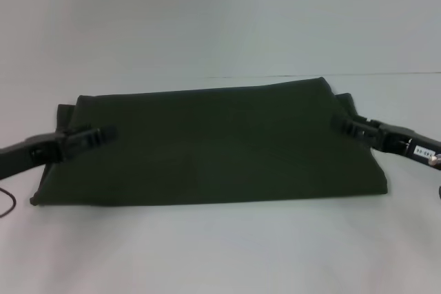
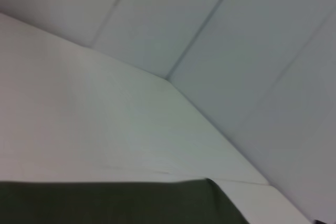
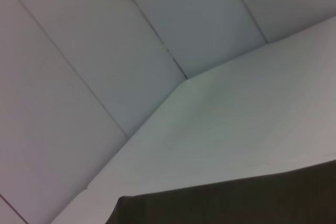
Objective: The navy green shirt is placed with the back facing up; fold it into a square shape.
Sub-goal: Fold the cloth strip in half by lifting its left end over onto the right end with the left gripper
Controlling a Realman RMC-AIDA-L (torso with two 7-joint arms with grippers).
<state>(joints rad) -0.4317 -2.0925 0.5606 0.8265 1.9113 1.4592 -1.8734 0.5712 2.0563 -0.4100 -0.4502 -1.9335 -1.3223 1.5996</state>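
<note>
The navy green shirt (image 1: 213, 146) lies flat on the white table (image 1: 220, 246), folded into a wide dark olive rectangle with its plain side up. A bit of sleeve sticks out at each far corner. My left gripper (image 1: 107, 132) reaches in over the shirt's left edge. My right gripper (image 1: 337, 123) reaches in over its right edge. Both tips are well above the cloth. An edge of the shirt also shows in the left wrist view (image 2: 115, 203) and in the right wrist view (image 3: 236, 203).
A white panelled wall (image 1: 220, 18) stands behind the table's far edge. A thin dark cable (image 1: 7, 206) hangs at the far left, under my left arm. Bare table lies in front of the shirt.
</note>
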